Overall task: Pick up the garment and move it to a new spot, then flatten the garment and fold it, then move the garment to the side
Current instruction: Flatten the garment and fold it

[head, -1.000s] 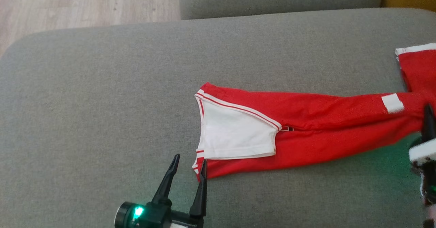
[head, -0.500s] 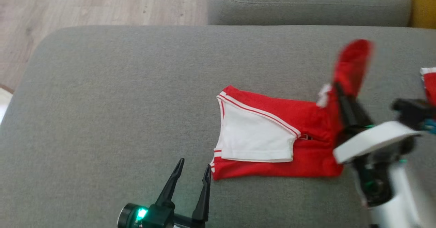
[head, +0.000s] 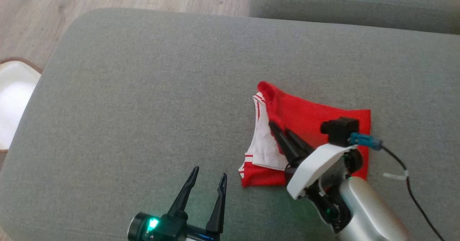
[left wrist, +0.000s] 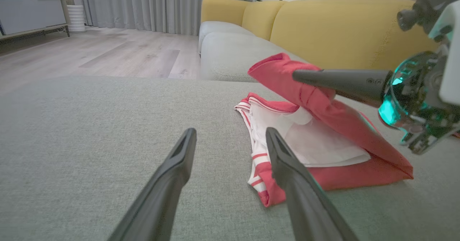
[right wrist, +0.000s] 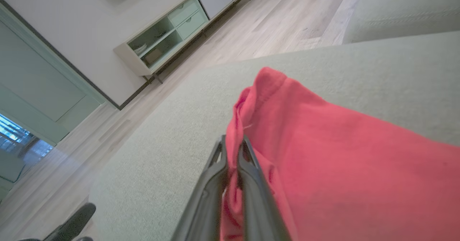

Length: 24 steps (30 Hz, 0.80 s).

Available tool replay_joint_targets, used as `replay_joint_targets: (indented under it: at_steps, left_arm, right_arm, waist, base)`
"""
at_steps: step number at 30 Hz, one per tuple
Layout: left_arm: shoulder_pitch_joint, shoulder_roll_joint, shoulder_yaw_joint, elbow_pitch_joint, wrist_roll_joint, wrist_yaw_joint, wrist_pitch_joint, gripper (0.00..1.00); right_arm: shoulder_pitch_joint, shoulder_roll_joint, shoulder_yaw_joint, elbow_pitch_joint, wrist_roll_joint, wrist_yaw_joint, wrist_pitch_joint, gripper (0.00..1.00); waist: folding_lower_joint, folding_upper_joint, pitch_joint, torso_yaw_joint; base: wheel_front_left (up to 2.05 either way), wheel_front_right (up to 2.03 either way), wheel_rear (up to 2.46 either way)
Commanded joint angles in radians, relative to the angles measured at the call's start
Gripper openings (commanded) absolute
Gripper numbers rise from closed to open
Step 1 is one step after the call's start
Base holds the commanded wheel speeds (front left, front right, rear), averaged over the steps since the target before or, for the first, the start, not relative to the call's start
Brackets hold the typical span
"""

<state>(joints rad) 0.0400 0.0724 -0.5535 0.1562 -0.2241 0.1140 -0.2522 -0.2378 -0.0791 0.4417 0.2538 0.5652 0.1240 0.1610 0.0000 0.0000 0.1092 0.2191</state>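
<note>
**No Readable Writing**

We find no words, numbers or brand marks that we can read. The garment shows us plain red and white cloth with thin stripes, and no lettering we can make out. A small white tag hangs on the black cable, but it is too small for us to read.

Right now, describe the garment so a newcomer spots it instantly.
On the broad grey cushion, look right of centre toward the near edge. The garment lies there doubled over, its top flap pinched by the right pincer. It is bright red with a white panel and striped trim, against plain grey.
</note>
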Motion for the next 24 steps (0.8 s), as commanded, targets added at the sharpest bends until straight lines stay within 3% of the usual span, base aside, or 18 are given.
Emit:
replay_joint_targets:
  at_steps: [1,2,3,4,10,19,24]
  left_arm:
    - [-0.044,-0.015,0.028,-0.031,0.012,0.001,-0.010,1.00]
    - [-0.046,-0.015,0.029,-0.032,0.012,0.001,-0.010,1.00]
    - [-0.047,-0.016,0.030,-0.032,0.013,0.002,-0.010,1.00]
    - [-0.047,-0.016,0.032,-0.033,0.013,0.003,-0.010,1.00]
    - [-0.039,-0.018,0.052,-0.034,0.013,0.011,-0.010,1.00]
    - [0.016,-0.019,0.128,-0.073,0.002,0.035,-0.010,1.00]
    - [0.048,-0.019,0.172,-0.088,0.007,0.043,-0.010,1.00]
  right_arm:
    - [-0.050,0.016,0.024,-0.030,0.009,0.007,-0.011,0.00]
    - [-0.054,0.017,0.036,-0.018,0.015,0.007,-0.017,0.28]
    - [-0.057,0.019,0.048,-0.008,0.020,0.007,-0.023,0.73]
    - [-0.060,0.019,0.058,0.000,0.023,0.007,-0.030,1.00]
    - [-0.055,0.005,0.029,-0.003,0.029,0.007,-0.119,1.00]
    - [0.061,-0.134,-0.093,-0.052,-0.001,0.007,-0.367,1.00]
    - [0.160,-0.182,-0.196,-0.046,-0.068,0.007,-0.417,1.00]
  waist:
    - [0.0000,0.0000,0.008,0.007]
    - [0.0000,0.0000,0.010,0.008]
    - [0.0000,0.0000,0.012,0.008]
    - [0.0000,0.0000,0.013,0.008]
    - [0.0000,0.0000,-0.010,-0.026]
    - [0.0000,0.0000,-0.119,-0.104]
    - [0.0000,0.0000,-0.166,-0.135]
  base:
    - [0.00,0.00,0.00]
    - [0.00,0.00,0.00]
    - [0.00,0.00,0.00]
    - [0.00,0.00,0.00]
    - [0.00,0.00,0.00]
    - [0.00,0.00,0.00]
    - [0.00,0.00,0.00]
